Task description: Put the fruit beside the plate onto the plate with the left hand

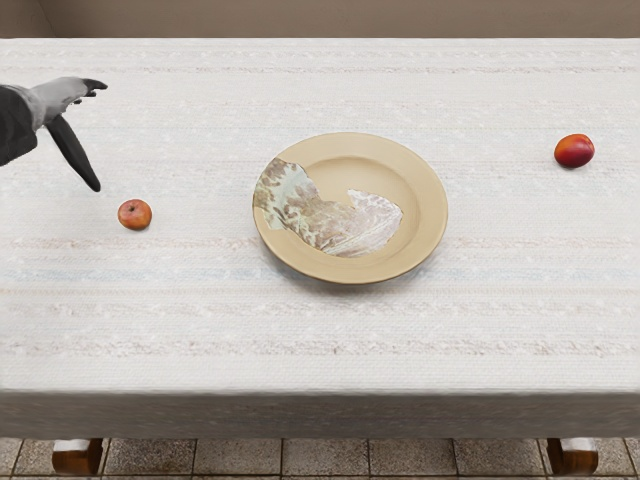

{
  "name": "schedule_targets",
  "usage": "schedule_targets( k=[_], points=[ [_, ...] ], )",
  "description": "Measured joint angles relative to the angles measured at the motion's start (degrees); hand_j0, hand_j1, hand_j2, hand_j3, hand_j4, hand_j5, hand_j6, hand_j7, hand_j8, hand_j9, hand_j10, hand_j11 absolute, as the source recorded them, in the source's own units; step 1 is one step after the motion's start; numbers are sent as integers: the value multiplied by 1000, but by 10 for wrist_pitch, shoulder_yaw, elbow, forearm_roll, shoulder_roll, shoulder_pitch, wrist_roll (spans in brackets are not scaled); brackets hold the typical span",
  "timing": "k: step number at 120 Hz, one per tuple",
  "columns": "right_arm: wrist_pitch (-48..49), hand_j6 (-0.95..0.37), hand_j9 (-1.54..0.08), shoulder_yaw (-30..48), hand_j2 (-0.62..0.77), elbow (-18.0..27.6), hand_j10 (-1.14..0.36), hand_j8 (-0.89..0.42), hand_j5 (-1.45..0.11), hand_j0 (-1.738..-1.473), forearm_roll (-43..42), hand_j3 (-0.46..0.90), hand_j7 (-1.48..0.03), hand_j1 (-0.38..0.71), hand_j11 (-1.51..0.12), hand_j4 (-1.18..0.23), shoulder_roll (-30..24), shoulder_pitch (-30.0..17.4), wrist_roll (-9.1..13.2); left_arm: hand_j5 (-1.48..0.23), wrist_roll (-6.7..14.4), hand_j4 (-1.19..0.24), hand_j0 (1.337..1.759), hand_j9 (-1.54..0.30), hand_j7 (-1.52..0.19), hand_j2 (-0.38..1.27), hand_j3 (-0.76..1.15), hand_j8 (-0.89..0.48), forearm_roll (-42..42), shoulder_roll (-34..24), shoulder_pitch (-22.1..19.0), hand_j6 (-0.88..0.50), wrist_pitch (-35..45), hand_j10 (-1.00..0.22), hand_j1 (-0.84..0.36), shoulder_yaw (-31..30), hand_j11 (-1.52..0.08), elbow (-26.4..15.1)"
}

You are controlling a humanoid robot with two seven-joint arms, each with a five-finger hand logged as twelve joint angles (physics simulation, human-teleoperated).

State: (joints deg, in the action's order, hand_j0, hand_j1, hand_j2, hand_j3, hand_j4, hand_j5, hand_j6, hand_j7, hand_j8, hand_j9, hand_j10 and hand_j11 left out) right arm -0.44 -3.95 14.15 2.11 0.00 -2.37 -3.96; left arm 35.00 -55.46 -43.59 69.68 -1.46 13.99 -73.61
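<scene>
The small orange-red fruit (134,214) lies on the surface (320,330), well apart from the plate (425,190) on its left side and not on it. A pale, woven cloth covers this surface. Brown floor tiles and dark wooden feet show below, a beige wall behind. The left hand (62,108) hovers up and to the left of the fruit, its dark fingers (76,152) loosely spread, holding and touching nothing. The round tan plate looks glazed, with a mottled patch. A redder fruit (574,150) sits far right.
</scene>
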Motion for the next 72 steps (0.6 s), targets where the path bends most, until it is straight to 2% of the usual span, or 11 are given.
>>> schedule_targets(
  k=[13,34,45,55,72],
  points=[
    [0,-11,-15,0,-2,0,-11,-11,-15,-1658,0,0,-15,-335,-15,-11,0,0,0,-66,0,-54,1658,-65,-65,12,0,-55,-30,21,5,-55,25,-54,291,-41,-65,-36],
    [0,-11,-15,0,-2,0,-11,-11,-15,-1658,0,0,-15,-335,-15,-11,0,0,0,-45,0,-39,1658,-44,-44,9,0,-40,-45,41,-8,-40,42,-38,311,-65,-44,-52],
    [0,-11,-15,0,-2,0,-11,-11,-15,-1658,0,0,-15,-335,-15,-11,0,0,0,-37,0,-33,1658,-37,-37,8,0,-34,-86,41,-32,-35,89,-32,317,-77,-37,-65],
    [0,-11,-15,0,-2,0,-11,-11,-15,-1658,0,0,-15,-335,-15,-11,0,0,0,-39,0,-34,1658,-39,-39,9,0,-35,-117,57,-72,-36,116,-34,316,-82,-39,-73],
    [0,-11,-15,0,-2,0,-11,-11,-15,-1658,0,0,-15,-335,-15,-11,0,0,0,-86,0,-70,1658,-85,-85,16,0,-71,-137,61,-68,-72,128,-70,273,-100,-85,-77]
  ],
)
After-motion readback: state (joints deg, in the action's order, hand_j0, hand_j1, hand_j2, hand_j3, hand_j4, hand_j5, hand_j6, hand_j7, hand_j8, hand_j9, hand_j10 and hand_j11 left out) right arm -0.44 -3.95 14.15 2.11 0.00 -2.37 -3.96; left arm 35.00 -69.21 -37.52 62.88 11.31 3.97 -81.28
